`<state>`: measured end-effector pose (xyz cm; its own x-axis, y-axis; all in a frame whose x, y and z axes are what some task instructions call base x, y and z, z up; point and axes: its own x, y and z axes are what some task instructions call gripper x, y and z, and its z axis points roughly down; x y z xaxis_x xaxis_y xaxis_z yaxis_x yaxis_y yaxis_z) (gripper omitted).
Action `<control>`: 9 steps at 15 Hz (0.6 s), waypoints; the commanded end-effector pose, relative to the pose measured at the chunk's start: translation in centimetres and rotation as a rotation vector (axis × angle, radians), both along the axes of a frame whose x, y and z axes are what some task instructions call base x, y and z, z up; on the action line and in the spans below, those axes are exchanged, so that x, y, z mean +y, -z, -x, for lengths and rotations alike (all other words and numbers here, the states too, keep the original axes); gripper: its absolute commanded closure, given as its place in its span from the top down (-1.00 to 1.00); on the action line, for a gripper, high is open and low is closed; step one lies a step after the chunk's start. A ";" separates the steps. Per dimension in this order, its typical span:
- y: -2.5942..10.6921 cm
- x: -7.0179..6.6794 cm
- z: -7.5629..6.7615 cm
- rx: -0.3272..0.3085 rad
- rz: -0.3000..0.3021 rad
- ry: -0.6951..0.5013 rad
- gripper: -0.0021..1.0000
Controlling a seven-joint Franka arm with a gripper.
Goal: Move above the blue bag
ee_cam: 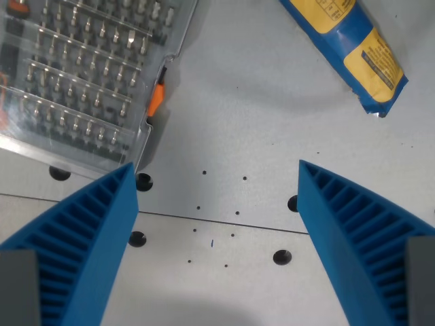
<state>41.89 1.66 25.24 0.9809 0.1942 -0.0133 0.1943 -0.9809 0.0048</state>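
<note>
The blue bag point(353, 51) with yellow label panels lies at the wrist view's top right, running diagonally down to the right on the grey table point(258, 122). My gripper point(216, 178) hangs over bare table, below and to the left of the bag. Its two blue ribbed fingers point(88, 238) rise from the bottom corners, spread wide apart with nothing between them. The bag's upper end is cut off by the frame.
A clear plastic case of screwdriver bits point(81, 75) with an orange latch point(155, 100) fills the top left. Several dark mounting holes point(281, 257) and a seam line cross the table under the fingers.
</note>
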 end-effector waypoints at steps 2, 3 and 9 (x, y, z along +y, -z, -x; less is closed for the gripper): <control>-0.2 0.0 0.0 -0.005 0.000 0.000 1.00; -0.2 0.0 0.0 -0.005 0.000 -0.001 1.00; -0.1 -0.1 -0.2 -0.004 0.002 -0.039 1.00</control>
<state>41.89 1.66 25.23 0.9801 0.1983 -0.0135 0.1984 -0.9801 0.0054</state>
